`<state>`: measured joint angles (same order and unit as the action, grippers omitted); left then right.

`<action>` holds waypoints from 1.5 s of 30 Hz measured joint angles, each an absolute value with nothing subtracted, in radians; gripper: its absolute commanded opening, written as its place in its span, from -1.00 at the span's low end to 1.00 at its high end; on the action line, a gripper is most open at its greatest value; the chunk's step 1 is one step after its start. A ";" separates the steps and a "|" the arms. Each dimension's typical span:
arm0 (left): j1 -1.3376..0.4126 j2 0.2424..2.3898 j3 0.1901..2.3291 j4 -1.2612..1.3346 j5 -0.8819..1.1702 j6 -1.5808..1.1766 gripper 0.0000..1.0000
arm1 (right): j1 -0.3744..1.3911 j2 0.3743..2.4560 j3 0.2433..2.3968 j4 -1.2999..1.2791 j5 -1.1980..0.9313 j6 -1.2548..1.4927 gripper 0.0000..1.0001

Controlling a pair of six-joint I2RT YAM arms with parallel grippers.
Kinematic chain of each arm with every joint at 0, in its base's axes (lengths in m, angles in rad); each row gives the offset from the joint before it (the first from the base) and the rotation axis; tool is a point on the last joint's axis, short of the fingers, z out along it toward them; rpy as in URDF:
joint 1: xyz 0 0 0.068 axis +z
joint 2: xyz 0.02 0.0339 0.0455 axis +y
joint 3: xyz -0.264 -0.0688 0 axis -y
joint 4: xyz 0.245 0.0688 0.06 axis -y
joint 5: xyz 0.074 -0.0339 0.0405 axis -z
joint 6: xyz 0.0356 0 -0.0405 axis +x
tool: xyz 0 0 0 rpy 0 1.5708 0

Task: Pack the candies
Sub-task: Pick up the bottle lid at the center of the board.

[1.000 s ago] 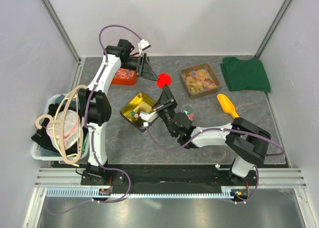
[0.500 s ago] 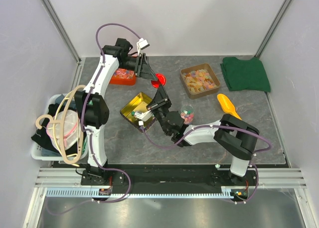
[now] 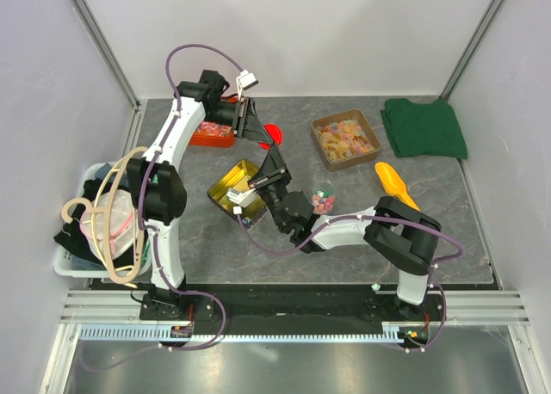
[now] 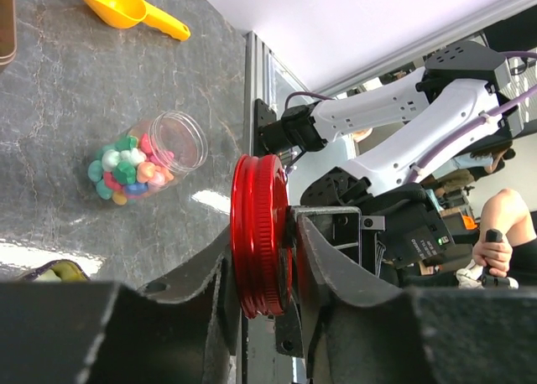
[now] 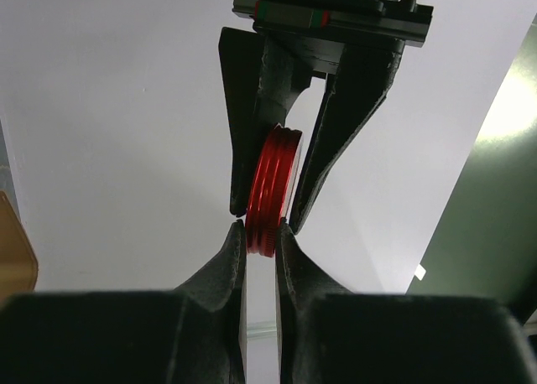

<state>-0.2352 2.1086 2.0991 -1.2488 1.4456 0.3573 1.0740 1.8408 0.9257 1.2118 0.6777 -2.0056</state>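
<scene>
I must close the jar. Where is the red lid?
Top view, near the middle: the red lid is held by the left gripper and the right gripper.

The mixed-colour candies (image 4: pixel 126 168) lie heaped at the bottom of a clear lidless jar (image 4: pixel 183 137), seemingly upright.

Round ribbed plastic lid (image 4: pixel 256 233): solid glossy red. Small chunky candies (image 4: pixel 126 168) in clear glass jar (image 4: pixel 183 137): mixed green, pink, white, blue, orange. Plastic scoop (image 4: pixel 117 2): yellow-orange. Stone-look table top (image 4: pixel 67 90): dk grey w/ pale marbling. Folded cloth (image 3: pixel 424 127): dk green. Square tray (image 3: pixel 320 149): brown; flat gummies (image 3: pixel 344 138) inside orange-yellow. Metal tin (image 3: pixel 225 186): olive-gold. Left arm (image 3: pixel 179 132): white w/ black joints.
</scene>
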 measured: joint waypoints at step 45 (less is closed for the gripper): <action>-0.235 2.098 2.095 -1.251 1.442 0.366 -0.08 | 1.089 1.805 0.866 1.211 0.713 -2.013 -0.90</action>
